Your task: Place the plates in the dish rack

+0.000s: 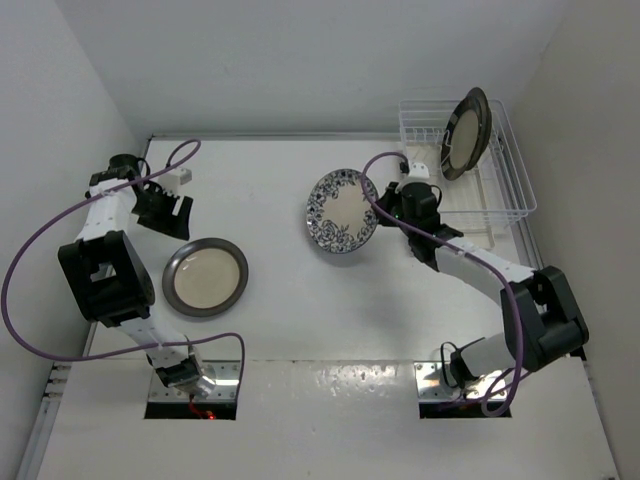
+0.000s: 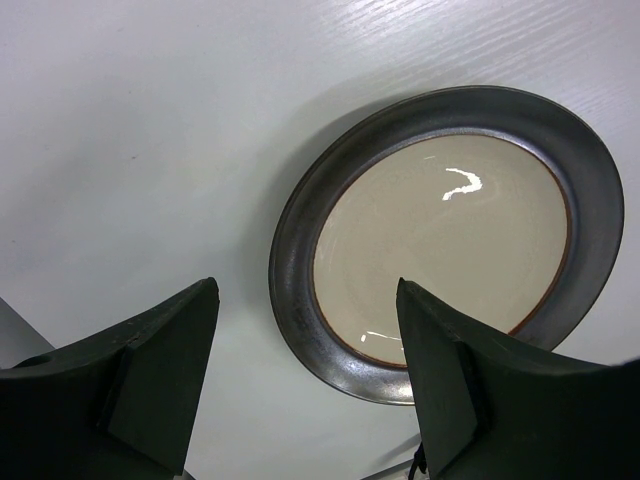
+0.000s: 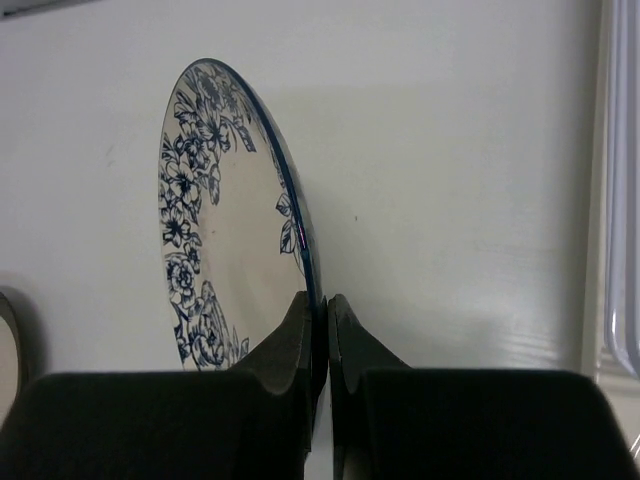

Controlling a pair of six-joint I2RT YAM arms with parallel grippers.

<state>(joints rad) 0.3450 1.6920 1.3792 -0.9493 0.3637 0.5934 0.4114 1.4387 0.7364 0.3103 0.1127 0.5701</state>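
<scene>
The dish rack (image 1: 518, 190) sits in the far right corner of the counter (image 1: 270, 180), its right side close along the right wall (image 1: 590, 120) and its back near the rear wall. Inside it two brown-rimmed plates stand on edge, leaning toward the far end, while the nearer part of the rack holds no plate. Just left of the rack's near-left corner, and apart from its wires, the right claw (image 1: 380, 205) is clenched on the rim of the blue floral plate (image 1: 342, 212). In the right wrist view the two fingers (image 3: 290, 345) pinch that rim (image 3: 318, 290) between them. The plate runs away from the claw edge-on, with its patterned face turned to the left. Whether its far edge touches the counter cannot be told. A strip of rack wire (image 3: 620, 200) shows at the right border of that view. Bare counter lies between the floral plate and a dark-rimmed plate (image 1: 205, 277), which rests flat and face up on the left half, well apart from the rack and near the left arm. The left claw (image 1: 172, 213) hangs beyond that plate toward the left wall, released and grasping nothing. From its wrist camera the spread fingers (image 2: 160, 380) frame the near rim of the flat plate (image 2: 450, 230) below them, with bare counter to the plate's left.
</scene>
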